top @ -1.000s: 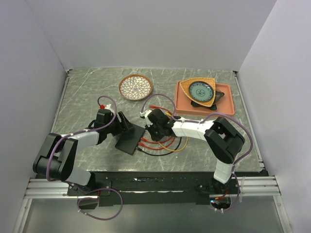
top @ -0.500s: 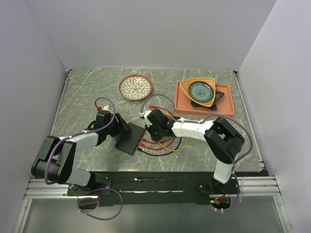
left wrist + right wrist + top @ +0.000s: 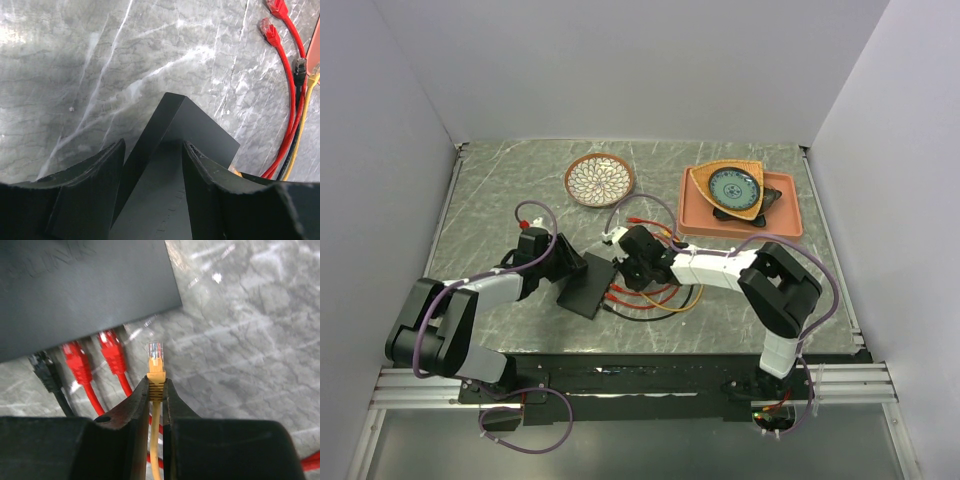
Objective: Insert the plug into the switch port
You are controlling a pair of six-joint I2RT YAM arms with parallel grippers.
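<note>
Plug [image 3: 155, 353], one, yellow, in right tool [image 3: 156, 385]; one switch [image 3: 75, 290]

yellow plug [image 3: 155, 360] in the right claw [image 3: 156, 386], just beside the switch [image 3: 85, 290]

Top cam: high, rear, looking down. Wrist cams: close-up, looking down; both share switch [image 3: 192, 135].

Matte black switch [image 3: 75, 285] on glossy marble-look table [image 3: 240, 340]; plug [image 3: 155, 360] seemingly clear plastic
</note>
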